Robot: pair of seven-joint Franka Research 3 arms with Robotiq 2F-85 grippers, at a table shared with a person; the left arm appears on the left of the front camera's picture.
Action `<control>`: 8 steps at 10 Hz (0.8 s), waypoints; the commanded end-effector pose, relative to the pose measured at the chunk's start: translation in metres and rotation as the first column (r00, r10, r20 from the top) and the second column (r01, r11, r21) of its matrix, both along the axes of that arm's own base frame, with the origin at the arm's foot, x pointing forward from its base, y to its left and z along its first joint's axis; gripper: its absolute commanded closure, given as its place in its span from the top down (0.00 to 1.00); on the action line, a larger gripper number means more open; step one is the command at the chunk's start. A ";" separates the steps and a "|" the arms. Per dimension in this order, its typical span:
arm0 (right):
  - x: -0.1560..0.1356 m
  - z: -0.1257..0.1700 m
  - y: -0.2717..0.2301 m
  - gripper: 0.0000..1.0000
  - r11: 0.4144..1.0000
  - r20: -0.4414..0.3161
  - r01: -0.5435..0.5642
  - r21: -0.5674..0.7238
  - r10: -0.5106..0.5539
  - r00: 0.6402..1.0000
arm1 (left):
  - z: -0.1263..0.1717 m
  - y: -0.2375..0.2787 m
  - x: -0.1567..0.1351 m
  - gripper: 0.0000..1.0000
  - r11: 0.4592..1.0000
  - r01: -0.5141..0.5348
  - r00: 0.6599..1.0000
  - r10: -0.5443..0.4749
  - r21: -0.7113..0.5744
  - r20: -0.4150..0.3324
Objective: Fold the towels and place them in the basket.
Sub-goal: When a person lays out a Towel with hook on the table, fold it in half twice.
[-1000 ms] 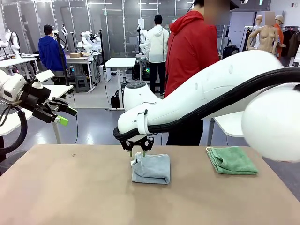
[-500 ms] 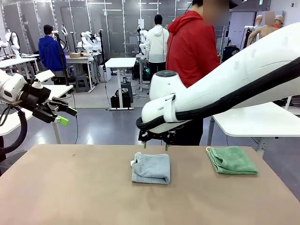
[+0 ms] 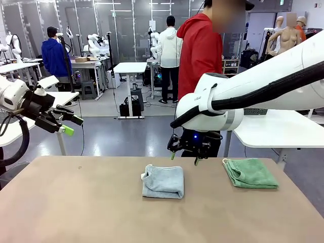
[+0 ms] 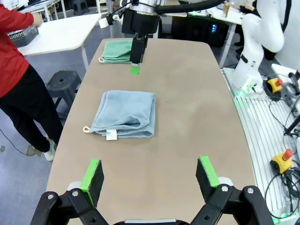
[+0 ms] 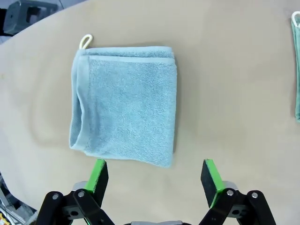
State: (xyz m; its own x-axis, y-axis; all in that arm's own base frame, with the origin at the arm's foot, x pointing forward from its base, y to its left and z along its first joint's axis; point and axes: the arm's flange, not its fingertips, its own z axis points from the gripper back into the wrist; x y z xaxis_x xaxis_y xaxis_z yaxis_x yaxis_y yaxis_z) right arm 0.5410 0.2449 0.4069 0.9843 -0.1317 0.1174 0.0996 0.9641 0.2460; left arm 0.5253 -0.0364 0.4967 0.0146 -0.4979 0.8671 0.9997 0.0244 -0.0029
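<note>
towels lie on the tan desk [image 3: 76, 212], both folded. in the front view the grey-blue towel [image 3: 163, 181] sits at the middle of the frame, a small white tag at its left edge, and the mint green towel [image 3: 250, 173] lies well apart from it at centre right, near the desk's far edge.

the right gripper [image 3: 184, 154] hangs above the far edge of the desk, between the two towels and touching neither — its fingers are spread and nothing is between them. in the right wrist view the green pads [image 5: 212, 176] rise from the bottom of the frame on either side of bare desk, the grey-blue towel just above them with a small loop at its upper left corner, and a sliver of the mint green towel at the right edge.

the left gripper [image 3: 67, 124] is held in the air at the left of the front view, off the desk, released and empty. its wrist view looks down the length of the desk — the grey-blue towel left of centre, the mint green one at the top beside the right gripper.

a person in a red top [image 3: 200, 50] stands at the far side, upper centre of the front view.
</note>
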 end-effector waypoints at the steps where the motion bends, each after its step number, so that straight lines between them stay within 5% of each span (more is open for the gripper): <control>1: -0.002 0.001 -0.007 1.00 0.998 -0.019 -0.062 -0.016 0.062 0.998 | 0.001 0.001 0.000 1.00 1.000 0.005 1.000 -0.005 0.010 0.002; 8: 0.000 0.000 0.000 1.00 1.000 0.000 0.000 0.000 0.000 1.000 | 0.001 0.001 0.000 1.00 1.000 0.005 1.000 -0.005 0.010 0.002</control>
